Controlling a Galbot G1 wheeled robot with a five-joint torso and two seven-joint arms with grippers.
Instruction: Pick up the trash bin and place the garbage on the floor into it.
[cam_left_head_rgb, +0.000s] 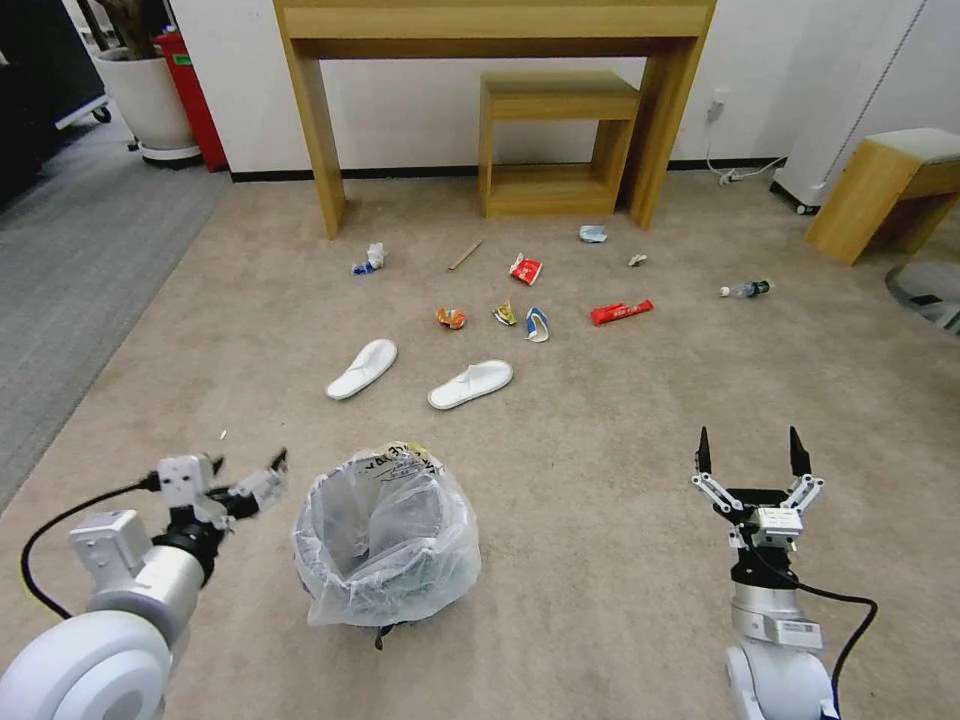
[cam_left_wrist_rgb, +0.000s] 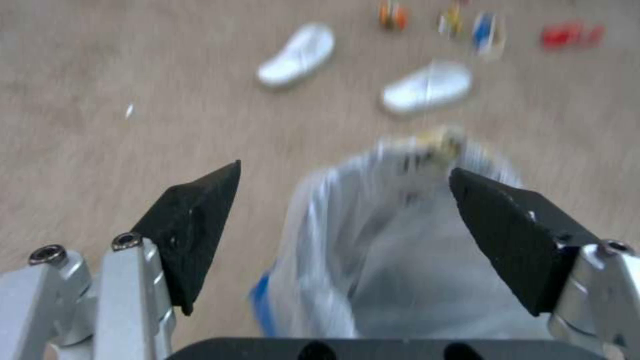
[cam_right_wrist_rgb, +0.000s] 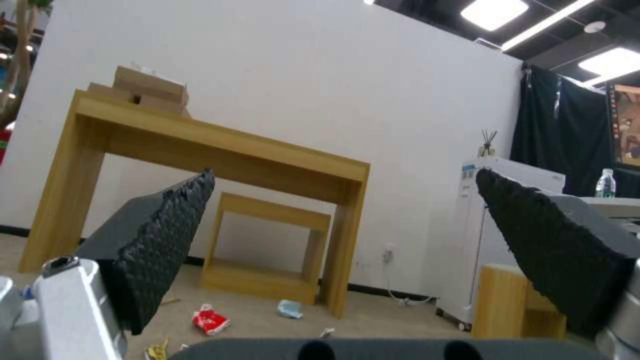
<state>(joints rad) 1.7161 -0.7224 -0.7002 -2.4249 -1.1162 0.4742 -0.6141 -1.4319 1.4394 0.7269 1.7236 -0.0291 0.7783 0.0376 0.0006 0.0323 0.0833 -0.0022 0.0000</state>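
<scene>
My left gripper (cam_left_head_rgb: 248, 474) hangs spread just left of the bin (cam_left_head_rgb: 385, 540) near me; I'd close on its rim, not only the loose bag. My right gripper (cam_left_head_rgb: 750, 452) waits spread, well right. The garbage (cam_left_head_rgb: 470, 383) lies farther off on the floor (cam_left_head_rgb: 600, 420).

Right gripper (cam_right_wrist_rgb: 343, 200) gapes before the wooden desk (cam_right_wrist_rgb: 220, 145) (red wrapper (cam_right_wrist_rgb: 211, 320) on carpet)
</scene>
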